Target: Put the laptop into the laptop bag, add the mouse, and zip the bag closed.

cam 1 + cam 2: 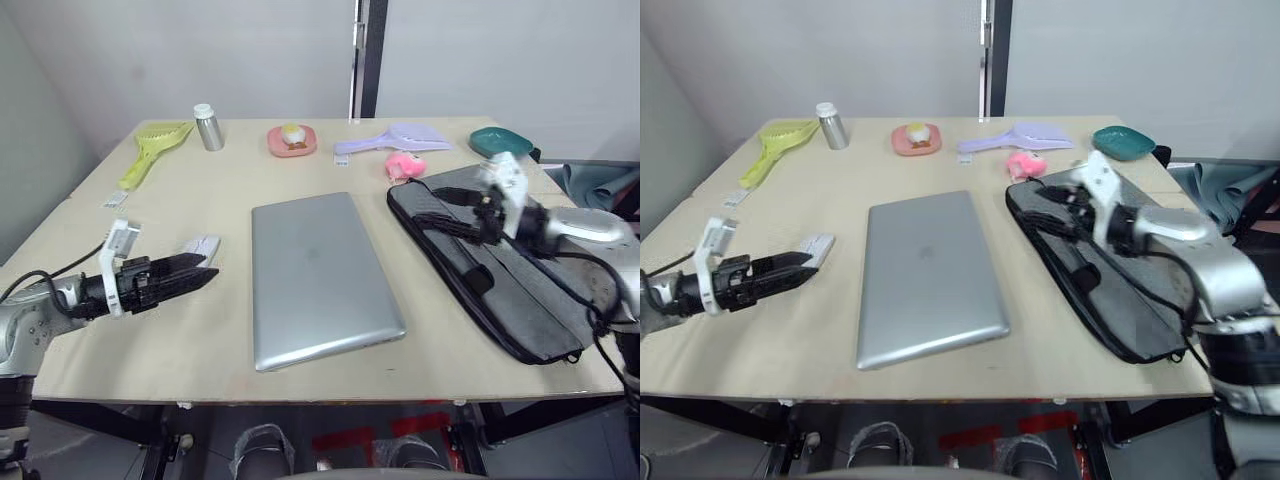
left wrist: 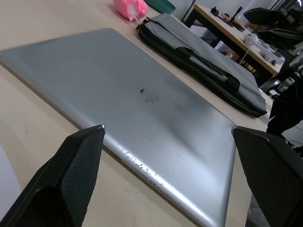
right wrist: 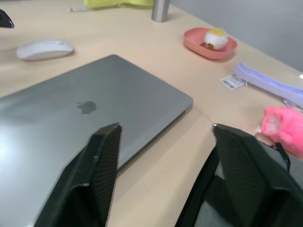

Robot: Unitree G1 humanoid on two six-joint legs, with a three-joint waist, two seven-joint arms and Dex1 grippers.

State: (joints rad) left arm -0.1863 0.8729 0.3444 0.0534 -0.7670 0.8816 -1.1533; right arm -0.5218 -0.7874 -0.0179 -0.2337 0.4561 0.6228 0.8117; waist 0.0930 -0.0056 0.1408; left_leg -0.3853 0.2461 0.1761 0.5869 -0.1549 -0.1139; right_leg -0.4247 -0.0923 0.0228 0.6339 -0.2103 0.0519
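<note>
Now: laptop (image 1: 320, 280) closed and flat mid-tabletop (image 1: 200, 180), laptop bag (image 1: 500, 270) beside it rightward, mouse (image 1: 203, 246) leftward. Left hand (image 1: 200, 277) released, just beside mouse, aimed at laptop. Right hand (image 1: 455, 210) closing over bag's black handles.

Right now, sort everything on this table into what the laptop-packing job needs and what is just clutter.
For the job:
laptop, closed, mid-table
laptop bag, lying flat to its right
mouse, left of the laptop

Lying about:
pink plush toy
yellow scoop
metal bottle
pink dish
lilac scoop
teal bowl
</note>
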